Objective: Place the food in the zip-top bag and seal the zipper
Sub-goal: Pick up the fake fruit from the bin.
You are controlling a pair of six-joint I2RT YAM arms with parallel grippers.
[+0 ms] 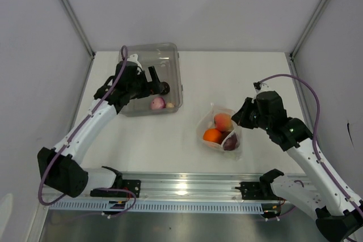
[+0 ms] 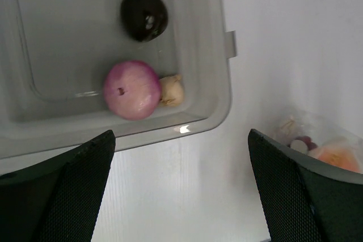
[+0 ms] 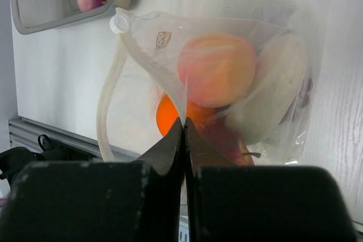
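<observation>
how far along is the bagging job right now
Done: the orange, peach and a white piece sit in the zip-top bag. In hand: the right tool is shut on the bag's edge; the left tool hangs open at the bin. Left: the pink bulb, a beige bit and a dark piece lie in the bin, and the zipper gapes open.

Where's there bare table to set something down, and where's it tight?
Bare table between the bin and the zip-top bag, and behind the bag. Crowded: the bin's near right corner by the left gripper, and where the right gripper pinches the bag.
</observation>
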